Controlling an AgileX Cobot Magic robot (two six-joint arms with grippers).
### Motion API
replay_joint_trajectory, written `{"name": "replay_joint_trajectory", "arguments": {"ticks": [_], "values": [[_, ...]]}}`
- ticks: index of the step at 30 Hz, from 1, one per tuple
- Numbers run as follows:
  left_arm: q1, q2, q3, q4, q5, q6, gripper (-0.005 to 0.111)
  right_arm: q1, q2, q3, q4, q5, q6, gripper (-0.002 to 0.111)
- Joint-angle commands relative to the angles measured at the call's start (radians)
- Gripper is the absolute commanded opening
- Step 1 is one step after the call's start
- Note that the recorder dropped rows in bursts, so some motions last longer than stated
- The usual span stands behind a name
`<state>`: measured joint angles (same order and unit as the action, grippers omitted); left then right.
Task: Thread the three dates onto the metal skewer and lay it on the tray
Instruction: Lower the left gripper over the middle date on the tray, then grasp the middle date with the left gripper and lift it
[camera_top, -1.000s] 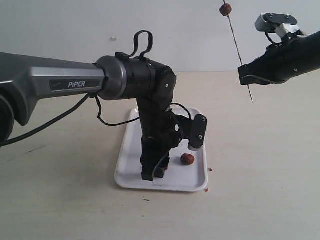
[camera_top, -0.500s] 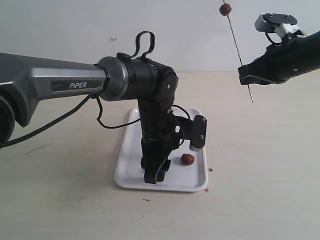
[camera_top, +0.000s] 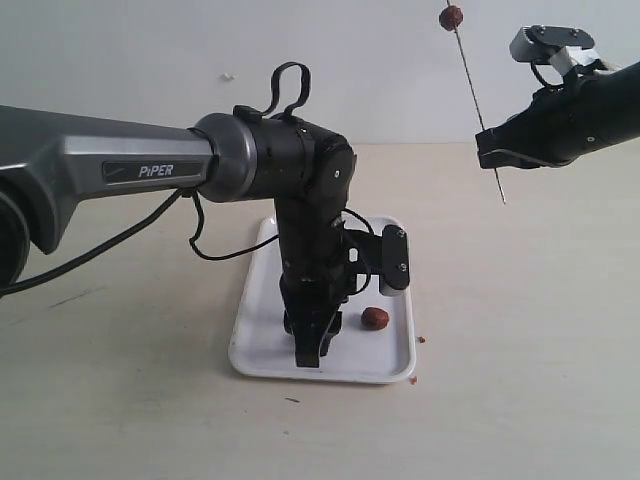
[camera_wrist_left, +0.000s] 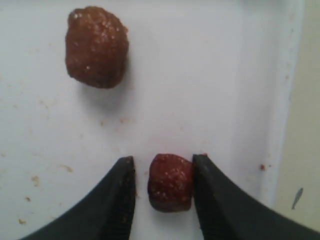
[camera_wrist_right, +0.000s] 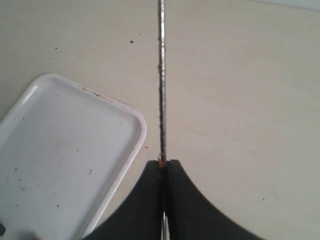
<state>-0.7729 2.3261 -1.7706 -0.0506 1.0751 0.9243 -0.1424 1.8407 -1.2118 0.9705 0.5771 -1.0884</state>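
Note:
The white tray (camera_top: 256, 352) lies on the table in the middle. My left gripper (camera_top: 312, 352) points down onto it, open, its fingers (camera_wrist_left: 122, 192) straddling one dark red-brown date (camera_wrist_left: 170, 182); one finger touches the date and the other stands a small gap away. A second date (camera_top: 375, 318) rests loose on the tray beside it, the same date (camera_wrist_left: 96, 47) filling a corner of the left wrist view. My right gripper (camera_top: 490, 150), held high on the right, is shut on the thin metal skewer (camera_top: 472, 90), which stands nearly upright. The third date (camera_top: 451, 17) sits on its upper end.
Tiny reddish crumbs (camera_top: 420, 340) lie on the table by the tray's right edge and on the tray floor (camera_wrist_left: 35, 177). The left arm's cable (camera_top: 215, 245) loops over the tray's left side. The right wrist view shows the tray's corner (camera_wrist_right: 132, 117) below the skewer (camera_wrist_right: 161, 75).
My left gripper has been closing over the tray's front part, settling around a date. The right arm and skewer have stayed still.

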Motion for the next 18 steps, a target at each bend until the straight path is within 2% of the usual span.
{"name": "replay_joint_trajectory", "arguments": {"ticks": [1, 18], "values": [[-0.007, 0.004, -0.001, 0.002, 0.024, -0.016, 0.038, -0.003, -0.010, 0.000, 0.011, 0.001, -0.009, 0.000], [-0.007, 0.004, -0.001, -0.008, 0.020, -0.041, 0.035, -0.003, -0.010, 0.000, 0.012, 0.003, -0.009, 0.000]]}}
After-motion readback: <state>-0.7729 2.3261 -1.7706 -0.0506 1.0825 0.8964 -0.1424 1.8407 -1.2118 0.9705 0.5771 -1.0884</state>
